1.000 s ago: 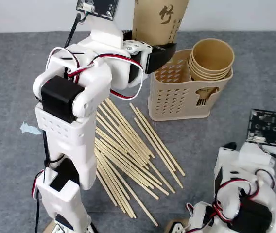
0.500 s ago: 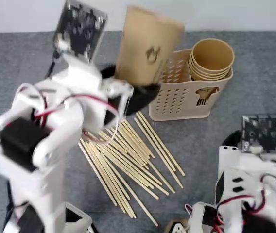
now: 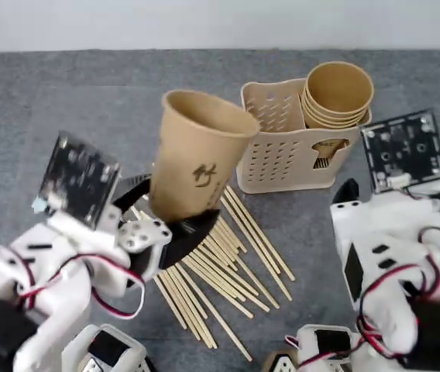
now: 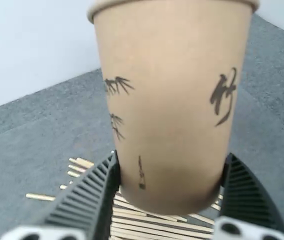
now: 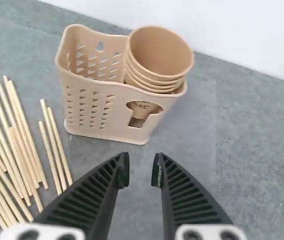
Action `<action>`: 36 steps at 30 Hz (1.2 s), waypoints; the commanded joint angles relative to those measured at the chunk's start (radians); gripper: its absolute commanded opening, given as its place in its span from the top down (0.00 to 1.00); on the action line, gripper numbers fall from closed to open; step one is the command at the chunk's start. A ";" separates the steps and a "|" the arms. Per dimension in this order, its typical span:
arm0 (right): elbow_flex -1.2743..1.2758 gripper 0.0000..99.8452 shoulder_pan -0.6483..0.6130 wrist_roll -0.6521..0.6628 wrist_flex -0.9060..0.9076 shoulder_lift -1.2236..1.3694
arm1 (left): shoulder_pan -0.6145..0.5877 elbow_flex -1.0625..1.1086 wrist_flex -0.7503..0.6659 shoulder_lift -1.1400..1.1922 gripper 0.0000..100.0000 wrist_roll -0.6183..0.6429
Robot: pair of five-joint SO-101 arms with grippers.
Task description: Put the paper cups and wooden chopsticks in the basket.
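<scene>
The left fingers (image 4: 89,195) pinch a paper cup (image 4: 172,100) low on its wall, mouth up. Just below and beyond them, wooden chopsticks (image 3: 220,263) lie fanned on the grey bench (image 3: 65,101). The right fingers (image 5: 104,192) stand a narrow gap apart, holding nothing. Beyond their tips, the basket (image 5: 102,110) holds stacked cups (image 5: 157,55).

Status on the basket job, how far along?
Done: a stack of cups sits in the basket. In hand: the left gripper holds one cup over the chopsticks, short of the basket. Left: that cup and all the chopsticks, which lie on the table.
</scene>
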 commanded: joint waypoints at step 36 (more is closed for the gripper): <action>-0.044 0.77 -0.915 0.041 0.042 0.107 | -0.235 0.855 -0.267 -0.766 0.75 -0.170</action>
